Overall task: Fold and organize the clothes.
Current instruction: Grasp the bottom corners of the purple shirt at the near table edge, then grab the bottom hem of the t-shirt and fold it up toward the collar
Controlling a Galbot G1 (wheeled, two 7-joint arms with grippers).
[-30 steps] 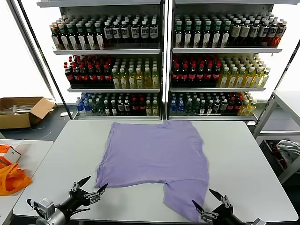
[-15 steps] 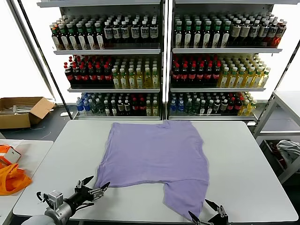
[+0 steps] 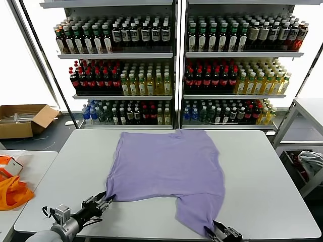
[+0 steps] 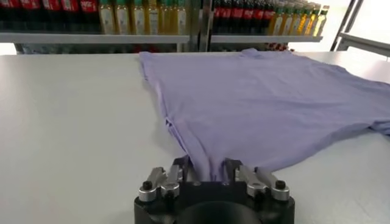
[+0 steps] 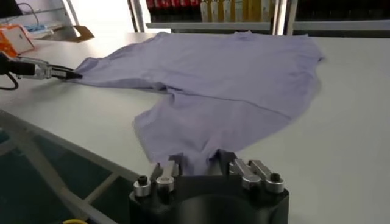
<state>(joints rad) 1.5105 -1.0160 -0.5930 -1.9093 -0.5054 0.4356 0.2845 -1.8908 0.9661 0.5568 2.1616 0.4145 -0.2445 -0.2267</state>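
1. With both grippers closing on cloth at the near edge of the white desk [image 3: 262,166], the step in hand looks like the grasp that begins a straightening tug: the light purple short-sleeved cotton T-shirt [image 3: 169,169] lies spread flat on the desk, its plain side up.
2. The left gripper [image 3: 102,202] sits at the shirt's near left corner; in its wrist view the fingers [image 4: 175,175] stand narrow, with a pinch of fabric drawn up between them.
3. The right gripper [image 3: 218,233] is at the tip of the shirt's near right flap, close to the desk's front edge, its fingers [image 5: 171,168] likewise closing on the cloth.
4. The next move probably calls for tugging both held corners slightly toward the desk's near edge to straighten the shirt, keeping them level so the cloth does not twist.
5. Hard to tell: how much fabric each pinch holds, since the gripper bodies hide the fingertips; the right gripper is partly cut off in the head view; any print on the shirt's underside is hidden.
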